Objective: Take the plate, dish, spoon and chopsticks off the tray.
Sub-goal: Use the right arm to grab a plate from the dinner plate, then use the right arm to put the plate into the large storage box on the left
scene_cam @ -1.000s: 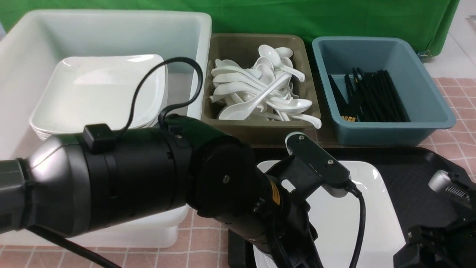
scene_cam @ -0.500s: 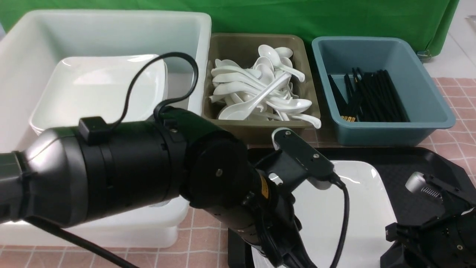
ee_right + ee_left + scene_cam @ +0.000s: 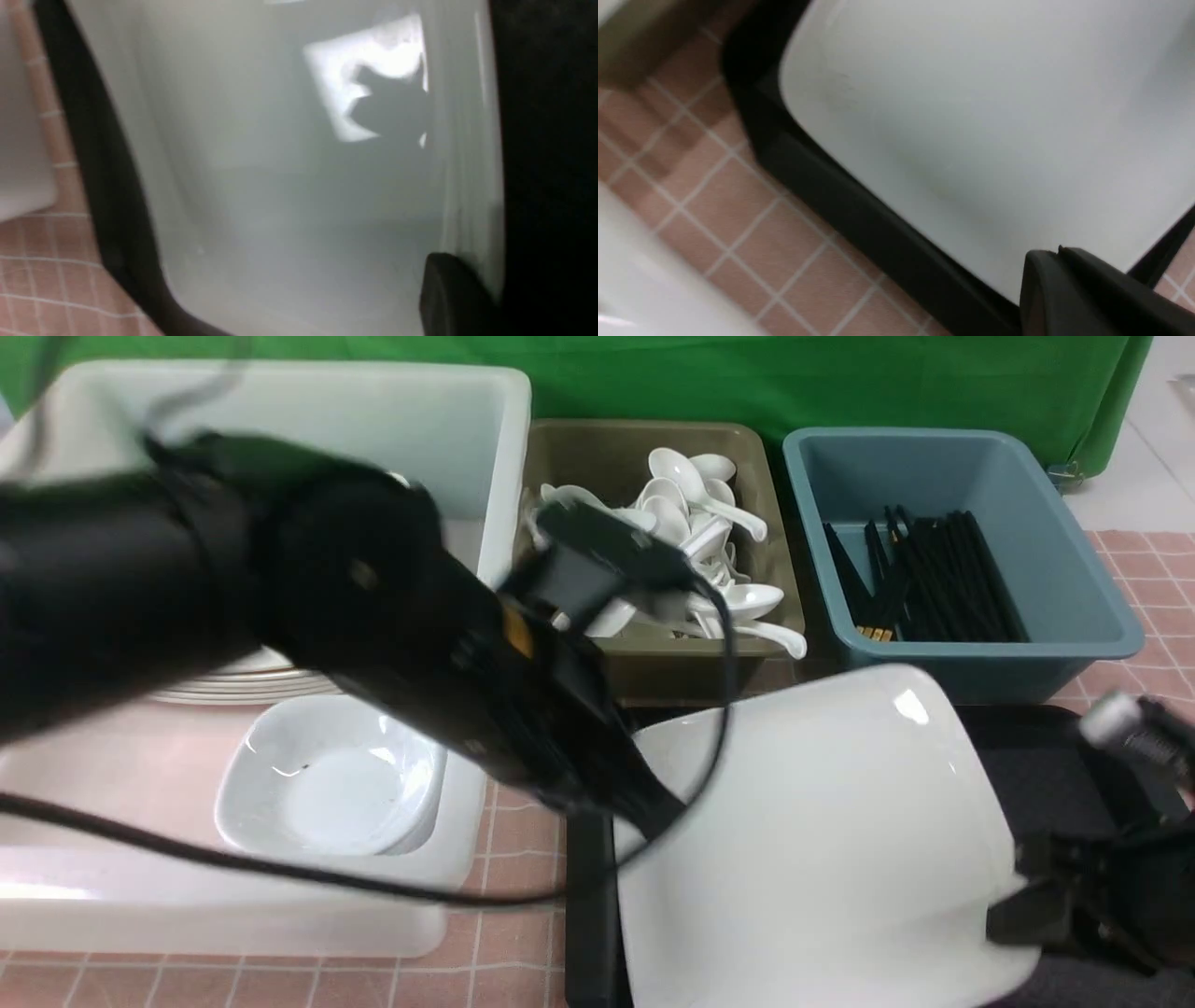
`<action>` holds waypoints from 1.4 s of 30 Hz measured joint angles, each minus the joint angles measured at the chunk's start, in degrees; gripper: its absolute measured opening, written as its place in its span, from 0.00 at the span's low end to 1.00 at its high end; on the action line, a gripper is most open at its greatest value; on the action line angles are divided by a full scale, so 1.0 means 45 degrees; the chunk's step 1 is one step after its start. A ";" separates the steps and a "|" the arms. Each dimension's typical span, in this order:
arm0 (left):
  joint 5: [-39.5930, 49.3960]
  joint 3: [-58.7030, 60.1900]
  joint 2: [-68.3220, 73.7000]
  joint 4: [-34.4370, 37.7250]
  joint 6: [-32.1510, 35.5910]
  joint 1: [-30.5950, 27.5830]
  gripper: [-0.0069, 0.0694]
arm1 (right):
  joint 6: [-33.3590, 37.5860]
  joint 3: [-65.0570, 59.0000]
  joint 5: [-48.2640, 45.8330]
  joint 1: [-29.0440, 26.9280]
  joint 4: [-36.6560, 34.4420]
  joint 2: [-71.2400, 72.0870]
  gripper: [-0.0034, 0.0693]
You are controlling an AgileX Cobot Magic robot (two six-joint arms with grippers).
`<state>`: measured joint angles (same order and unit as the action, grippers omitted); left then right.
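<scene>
Your right end effector (image 3: 1013,919) pinches the near-right edge of the white plate (image 3: 812,859), its side raised at a tilt over the black tray (image 3: 591,915). Your left end effector (image 3: 1057,252), its tips pressed together, hangs beside the plate's opposite side, holding nothing. The dish (image 3: 331,775) sits in the white tub (image 3: 462,803) to the left, spoons (image 3: 691,485) fill the olive tub (image 3: 653,667), and black chopsticks (image 3: 952,583) lie in the blue tub (image 3: 962,663).
</scene>
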<state>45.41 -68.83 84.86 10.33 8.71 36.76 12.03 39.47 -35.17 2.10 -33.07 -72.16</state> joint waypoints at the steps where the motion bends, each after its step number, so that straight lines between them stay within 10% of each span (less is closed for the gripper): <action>1: 0.0107 -0.0149 -0.0240 -0.0010 0.0000 -0.0470 0.09 | -0.0004 0.0279 -0.0260 -0.0054 0.0195 0.0277 0.14; 18: 0.0640 -0.0618 -0.2877 -0.0026 0.0000 -0.7200 0.09 | -0.0919 0.7062 -0.1660 0.0322 -0.0551 0.0144 0.14; 27: 0.1206 -0.0628 -0.3193 0.1389 0.0052 -1.2070 0.09 | -0.2495 1.2813 0.0515 0.4927 -0.1249 -0.6508 0.14; 42: 0.1540 -0.0628 -0.3193 0.2236 0.0645 -1.2740 0.09 | -0.5925 1.9517 0.2744 0.7411 -0.1239 -1.4346 0.16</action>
<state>52.34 -71.65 70.49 20.39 11.61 -20.57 -14.63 127.29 -22.82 35.45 -38.65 -136.72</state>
